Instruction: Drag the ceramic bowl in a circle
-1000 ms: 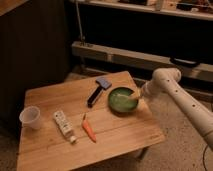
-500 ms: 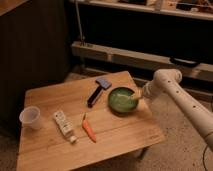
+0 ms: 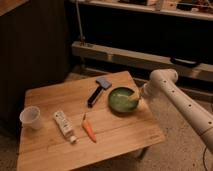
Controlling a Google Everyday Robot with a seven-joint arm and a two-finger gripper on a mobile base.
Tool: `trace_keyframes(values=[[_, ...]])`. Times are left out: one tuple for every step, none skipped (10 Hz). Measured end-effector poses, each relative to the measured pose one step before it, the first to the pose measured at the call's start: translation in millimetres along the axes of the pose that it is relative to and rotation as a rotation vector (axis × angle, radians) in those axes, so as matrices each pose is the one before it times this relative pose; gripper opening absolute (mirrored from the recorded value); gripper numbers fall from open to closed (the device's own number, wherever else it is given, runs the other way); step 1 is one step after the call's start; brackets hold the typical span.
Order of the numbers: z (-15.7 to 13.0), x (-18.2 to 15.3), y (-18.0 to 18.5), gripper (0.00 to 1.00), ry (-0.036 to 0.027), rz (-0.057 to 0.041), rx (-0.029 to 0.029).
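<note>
Gripper [image 3: 134,98] at ceramic bowl [image 3: 120,99] right rim
Bowl unmoved on desk [image 3: 116,136] since a second ago; grip unclear, drag not started.

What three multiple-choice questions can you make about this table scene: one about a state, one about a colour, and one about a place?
1. The cup on the table stands:
A upright
B on its side
C upside down

2. The bowl is:
A red
B green
C white

3. The gripper is:
A at the bowl's rim
B over the cup
C under the table

Answers:
1 A, its open mouth faces up.
2 B, its inside is glossy green.
3 A, the arm ends at that rim.
</note>
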Motion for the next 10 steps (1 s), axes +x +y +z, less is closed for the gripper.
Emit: trace_keyframes(values=[[1.55,0.7,-0.09,0.5,-0.00197,0.00049,0.00315],[1.6,1.65,-1.77,0.5,-0.00129,-0.00093,0.00378],[2.56,1.04,-2.3,0.5,-0.00358,-0.00224,0.00267],[1.55,0.66,-1.77,0.5,-0.00343,-0.00283,0.00022],[4.5,0.53,-2.07,0.5,-0.00851,-0.00242,-0.0008],[3.82,-0.36,0.37,0.5,-0.00617,0.00114,-0.00136],[5.59,-0.21,0.19,0.5,-0.00563,0.00284,0.00161],[3.7,-0.22,0.49,0.5,-0.00222,0.0045,0.00419],[2.63,0.63,0.77,0.5,0.00359,0.00996,0.01139],[3.8,0.78,1.6,0.5,0.00912,0.01267,0.0257]])
